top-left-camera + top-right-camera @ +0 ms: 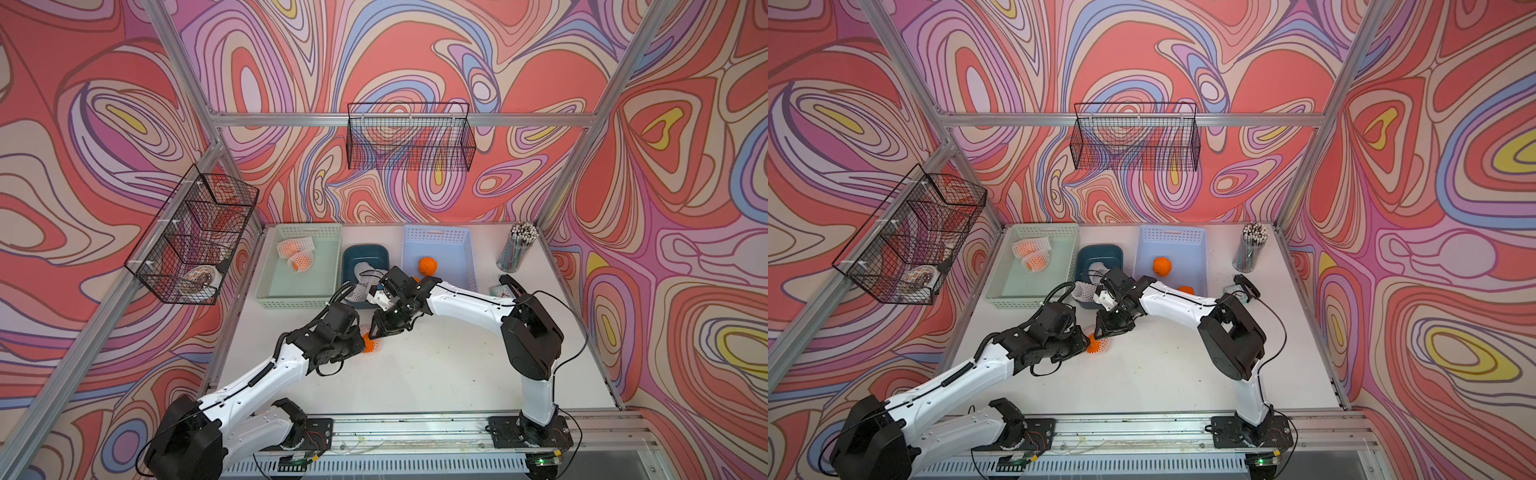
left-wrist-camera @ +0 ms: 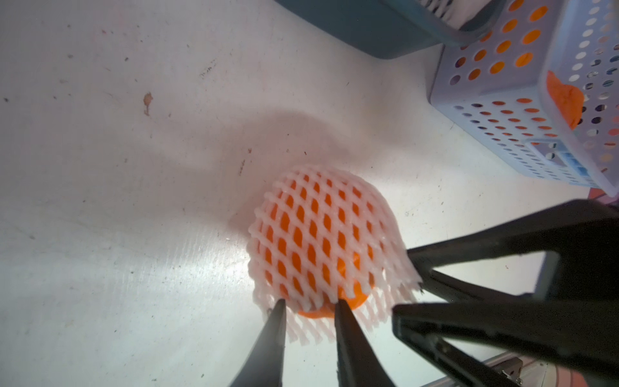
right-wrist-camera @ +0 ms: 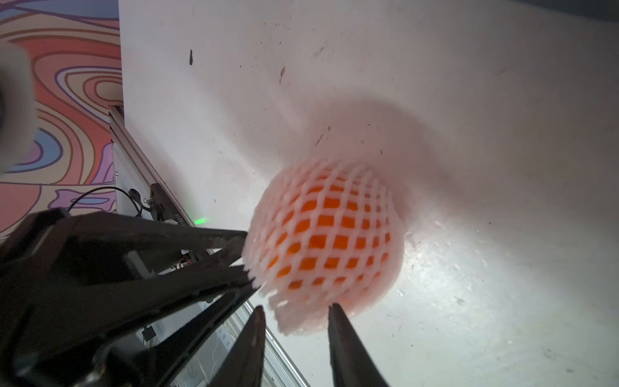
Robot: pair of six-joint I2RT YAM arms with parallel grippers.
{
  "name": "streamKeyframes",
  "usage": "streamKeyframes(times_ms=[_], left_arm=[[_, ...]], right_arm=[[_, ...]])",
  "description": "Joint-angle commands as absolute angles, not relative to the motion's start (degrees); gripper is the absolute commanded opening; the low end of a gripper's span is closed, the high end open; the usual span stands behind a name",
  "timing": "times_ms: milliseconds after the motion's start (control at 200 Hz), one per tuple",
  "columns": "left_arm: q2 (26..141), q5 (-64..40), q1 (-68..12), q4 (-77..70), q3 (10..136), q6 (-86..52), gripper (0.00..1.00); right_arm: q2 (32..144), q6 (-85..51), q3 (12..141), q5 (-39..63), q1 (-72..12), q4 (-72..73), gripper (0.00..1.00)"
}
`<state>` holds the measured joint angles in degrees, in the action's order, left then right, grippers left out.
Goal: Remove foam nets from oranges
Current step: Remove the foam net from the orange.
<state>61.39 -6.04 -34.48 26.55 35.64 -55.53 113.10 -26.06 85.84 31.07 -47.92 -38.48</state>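
Nearest me, the netted orange lies on the tabletop, with both arms meeting over it. In both top views the arms crowd it and I lose the fingertips; only the wrist views give them.

The left pincer has its tips a little apart at the open fringe of the foam net, where bare peel pokes out. I cannot tell whether it bites. The right pincer stands apart, straddling the net's ragged edge.

Farther back, the green basket holds two wrapped oranges. The dark tub holds empty nets, and the blue basket holds a bare orange. A second bare orange shows in a top view beside the right arm.
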Motion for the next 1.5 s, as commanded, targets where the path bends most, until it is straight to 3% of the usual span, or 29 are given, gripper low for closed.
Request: streamKeyframes(times_ms=[0, 275, 436, 676, 781, 1057, 1362, 1492], left_arm=[[60.8, -6.2, -34.2, 27.7, 38.2, -55.2, 0.28], [56.2, -6.3, -34.2, 32.7, 40.9, -54.1, 0.28], [52.9, -4.4, -34.1, 39.7, 40.9, -52.5, 0.38], [51.9, -5.4, -34.0, 34.7, 36.5, -51.8, 0.56], [53.1, -5.5, -34.0, 31.0, 35.3, -51.9, 0.59], [58.2, -3.4, -33.8, 27.4, 34.6, -51.6, 0.55], [61.2, -1.6, -33.2, 26.8, 34.3, -51.7, 0.4], [61.8, -3.1, -33.2, 25.6, 33.9, -50.7, 0.34]], right_arm=[[114.6, -25.9, 87.9, 29.2, -47.6, -40.6, 0.26], [114.1, -25.9, 88.9, 29.0, -47.7, -41.4, 0.06], [113.7, -26.3, 88.8, 29.5, -47.7, -41.3, 0.01], [114.1, -26.5, 89.0, 29.5, -47.6, -41.5, 0.0], [114.2, -26.5, 89.0, 29.1, -47.6, -41.8, 0.02], [113.8, -26.5, 88.8, 29.2, -47.6, -42.0, 0.03], [113.5, -26.7, 88.3, 29.4, -47.6, -41.8, 0.04], [113.1, -26.9, 88.2, 29.6, -47.6, -41.7, 0.09]])
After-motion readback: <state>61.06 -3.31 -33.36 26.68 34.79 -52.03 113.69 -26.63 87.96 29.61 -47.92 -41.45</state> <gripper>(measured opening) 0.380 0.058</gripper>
